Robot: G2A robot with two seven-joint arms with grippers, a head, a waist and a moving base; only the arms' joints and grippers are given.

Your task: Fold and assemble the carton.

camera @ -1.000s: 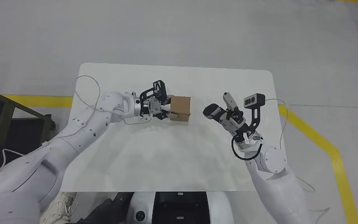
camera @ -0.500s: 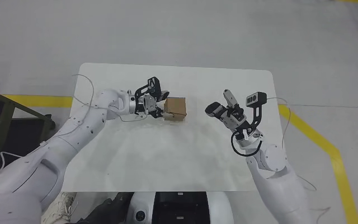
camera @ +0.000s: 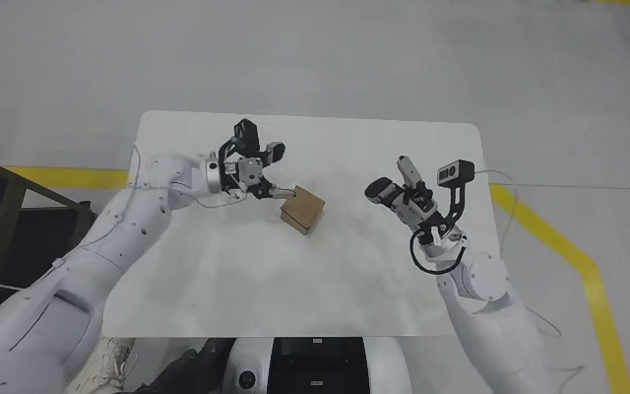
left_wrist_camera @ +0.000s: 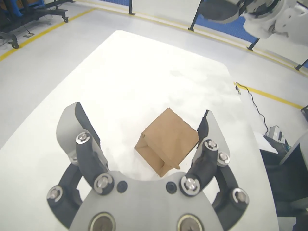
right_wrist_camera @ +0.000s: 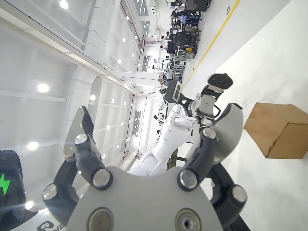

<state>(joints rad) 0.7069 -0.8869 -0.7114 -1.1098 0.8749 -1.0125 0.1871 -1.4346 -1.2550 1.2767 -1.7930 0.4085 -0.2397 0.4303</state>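
Glossy white, rounded arms (camera: 128,222). The left gripper (left_wrist_camera: 142,111) and right gripper (right_wrist_camera: 158,108) have silver plates, black linkages, round silver screws and ribbed black pads (left_wrist_camera: 84,118). A black cable (camera: 429,264) loops behind the right gripper.

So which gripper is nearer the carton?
The left gripper, open and close beside the carton. The right gripper, also open, sits well apart on the carton's other side.

The box (left_wrist_camera: 166,145) is plain brown cardboard, matt and a little fibrous, with a rough crease at one corner. My left gripper (left_wrist_camera: 142,108) has smooth grey metal fingers (left_wrist_camera: 213,133) with black ribbed rubber pads (left_wrist_camera: 88,123). The table (left_wrist_camera: 120,73) is white, matt and smooth.
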